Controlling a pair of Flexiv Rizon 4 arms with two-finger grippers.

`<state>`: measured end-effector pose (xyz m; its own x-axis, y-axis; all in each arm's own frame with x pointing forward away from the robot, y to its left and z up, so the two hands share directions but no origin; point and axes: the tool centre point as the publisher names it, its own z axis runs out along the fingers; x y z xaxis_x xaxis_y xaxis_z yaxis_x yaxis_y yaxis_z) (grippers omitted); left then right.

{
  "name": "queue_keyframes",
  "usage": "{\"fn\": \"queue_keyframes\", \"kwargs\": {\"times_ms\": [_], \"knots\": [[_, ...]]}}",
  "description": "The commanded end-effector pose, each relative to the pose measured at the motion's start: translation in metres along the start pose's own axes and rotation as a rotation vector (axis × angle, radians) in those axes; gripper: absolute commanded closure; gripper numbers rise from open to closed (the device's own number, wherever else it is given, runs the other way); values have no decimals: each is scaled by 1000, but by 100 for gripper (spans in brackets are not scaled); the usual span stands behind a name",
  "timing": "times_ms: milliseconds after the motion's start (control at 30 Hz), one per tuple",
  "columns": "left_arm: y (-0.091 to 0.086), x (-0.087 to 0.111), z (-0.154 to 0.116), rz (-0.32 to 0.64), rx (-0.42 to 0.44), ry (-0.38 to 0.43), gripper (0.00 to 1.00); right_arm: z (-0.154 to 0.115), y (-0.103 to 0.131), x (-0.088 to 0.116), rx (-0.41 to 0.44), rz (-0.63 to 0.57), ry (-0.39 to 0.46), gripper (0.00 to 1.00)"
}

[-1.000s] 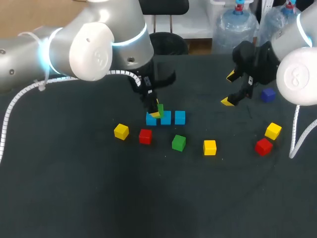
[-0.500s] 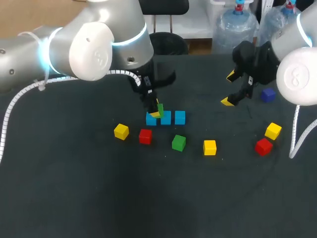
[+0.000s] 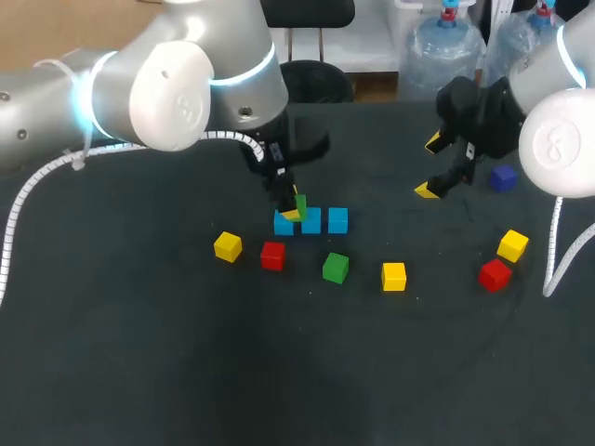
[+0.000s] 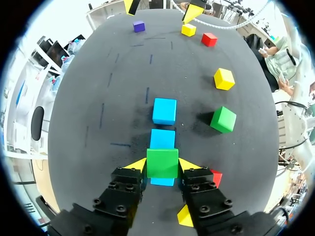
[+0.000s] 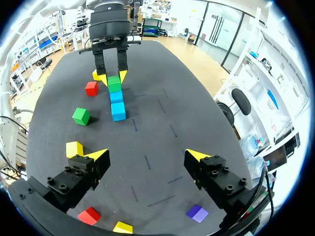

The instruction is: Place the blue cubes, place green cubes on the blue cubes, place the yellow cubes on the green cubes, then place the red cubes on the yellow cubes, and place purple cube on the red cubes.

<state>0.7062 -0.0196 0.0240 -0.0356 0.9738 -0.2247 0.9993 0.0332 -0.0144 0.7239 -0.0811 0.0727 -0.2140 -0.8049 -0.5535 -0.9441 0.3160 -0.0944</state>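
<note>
The dark table (image 3: 139,372) bears faint short blue marks. Three blue cubes (image 3: 310,221) sit in a row at mid-table. The left gripper (image 4: 162,166) is clamped on a green cube (image 4: 162,161) over the row's left end. The right gripper (image 5: 147,156) hangs spread and empty at far right, near the purple cube (image 3: 503,177). Nearer lie a second green cube (image 3: 336,268), three yellow cubes (image 3: 394,276) and two red cubes (image 3: 272,255).
</note>
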Motion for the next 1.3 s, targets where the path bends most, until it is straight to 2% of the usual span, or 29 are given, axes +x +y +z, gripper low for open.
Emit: {"fn": "queue_keyframes", "kwargs": {"times_ms": [33, 333, 433, 500, 567, 600, 900, 1067, 1300], "knots": [[2, 0, -1, 1, 5, 1, 59, 1, -1, 0, -3, -1, -2, 0], [2, 0, -1, 0, 5, 1, 57, 1, -1, 0, -3, -1, -2, 0], [2, 0, -2, 1, 4, 0, 52, 1, -1, 0, -3, -1, -2, 0], [2, -1, -4, 2, 2, -1, 39, 1, -1, 0, -3, -1, -2, 0], [2, -1, -6, 4, 0, -3, 16, 1, -1, 0, -3, -1, -2, 0], [2, -2, -7, 5, -1, -3, 1, 1, -1, 0, -3, -1, -2, 0], [-2, -5, -18, 5, -17, -11, 0, 1, -1, 0, -3, -1, -2, 0], [-9, -4, -25, 3, -26, -24, 0, 1, -1, 0, -3, -1, -2, 0], [-23, 1, -32, 54, -34, -52, 0, 1, -1, 0, -3, -1, -2, 0]]}}
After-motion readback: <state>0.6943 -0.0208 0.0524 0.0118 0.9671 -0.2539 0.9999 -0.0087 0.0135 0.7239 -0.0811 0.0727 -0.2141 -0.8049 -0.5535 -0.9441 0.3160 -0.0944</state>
